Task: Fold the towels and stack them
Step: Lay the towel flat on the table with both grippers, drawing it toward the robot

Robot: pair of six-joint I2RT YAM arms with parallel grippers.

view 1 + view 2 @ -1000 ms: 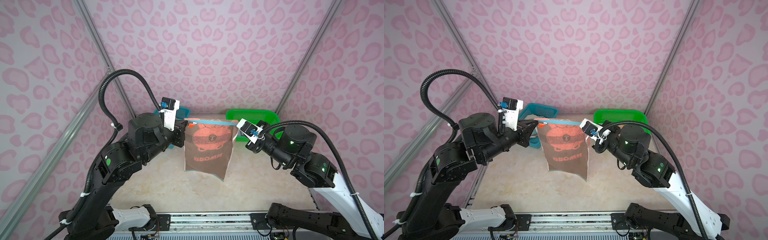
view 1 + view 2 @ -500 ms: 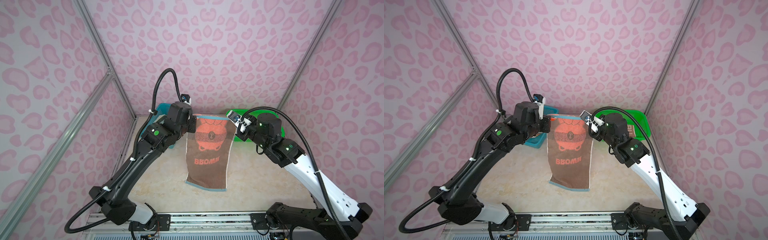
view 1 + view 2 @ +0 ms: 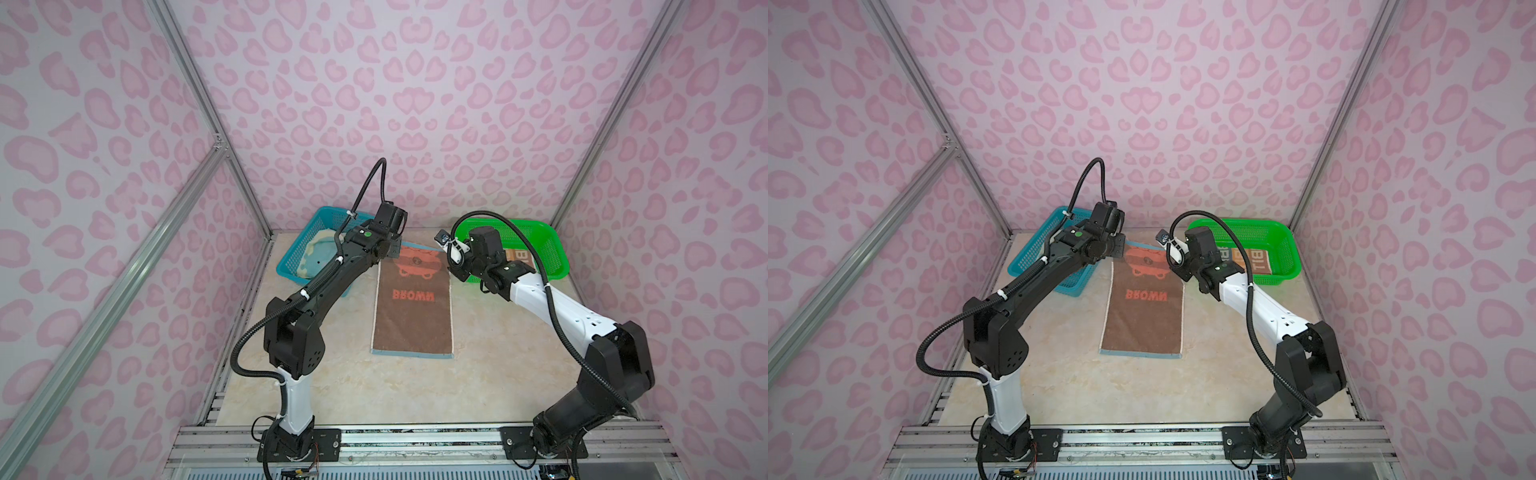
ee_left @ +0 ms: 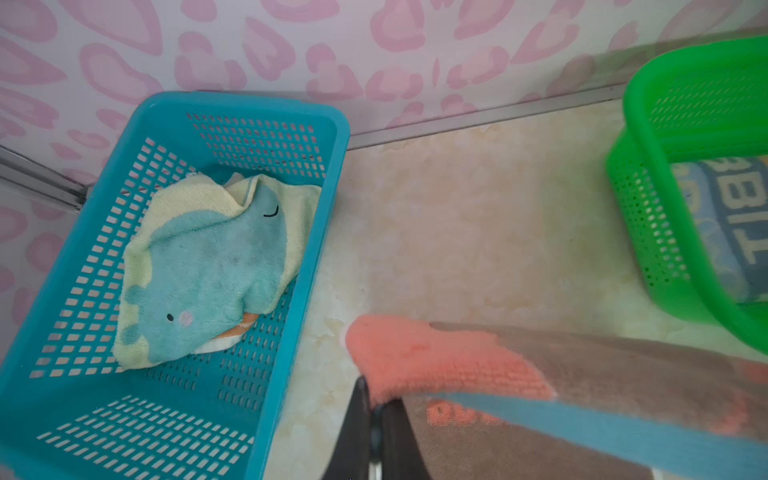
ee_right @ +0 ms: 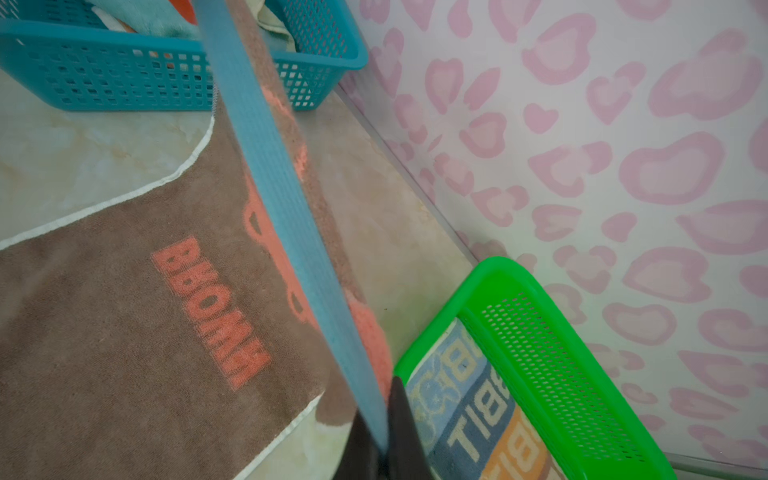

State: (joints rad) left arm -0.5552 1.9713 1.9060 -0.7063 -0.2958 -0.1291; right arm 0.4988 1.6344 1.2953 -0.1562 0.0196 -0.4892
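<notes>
Brown towel (image 3: 411,316) runs front-to-back (seemingly reversed).

Both my arms are mostly black with one white link each: left arm (image 3: 324,286) down near the base, right arm (image 3: 557,307) on the forearm. Ribbed black cables (image 3: 234,357), white zip ties (image 3: 305,294), green dot (image 3: 367,233) on my left wrist. Fingers (image 4: 353,432) plain black.

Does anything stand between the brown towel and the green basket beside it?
Nothing visible does. Only bare table lies between the brown towel and the green basket; the right gripper, shut on the towel's corner, hangs over that gap.
</notes>
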